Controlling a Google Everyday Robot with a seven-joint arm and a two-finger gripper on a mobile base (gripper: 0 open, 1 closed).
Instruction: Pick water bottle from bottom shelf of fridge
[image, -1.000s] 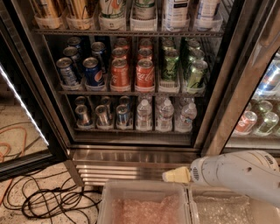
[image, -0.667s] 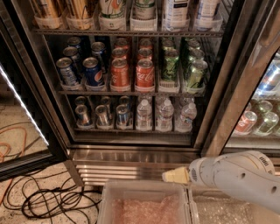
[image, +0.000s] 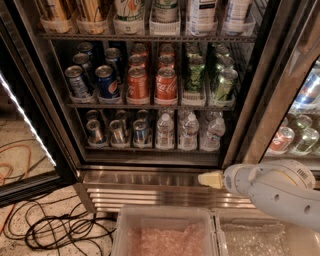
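The fridge (image: 252, 107) stands open, dark inside. Its bottom shelf (image: 150, 148) holds slim silver cans (image: 117, 132) on the left and three clear water bottles with white caps on the right: one (image: 164, 131), a second (image: 188, 131) and a third (image: 213, 133), all upright. My gripper (image: 210, 179) is the cream tip of the white arm (image: 272, 189). It points left in front of the steel sill, below and slightly right of the bottles, apart from them and holding nothing I can see.
The shelf above holds Pepsi, orange, Coke and green cans (image: 165, 85). The open door with a light strip (image: 25, 120) is at left. Black and orange cables (image: 55, 227) lie on the floor. A ribbed grille (image: 150, 192) and clear plastic bins (image: 165, 232) are below. A second cooler (image: 297, 132) stands at right.
The arm and gripper have moved a little toward the fridge, without rising. The bottles and cans have not moved.
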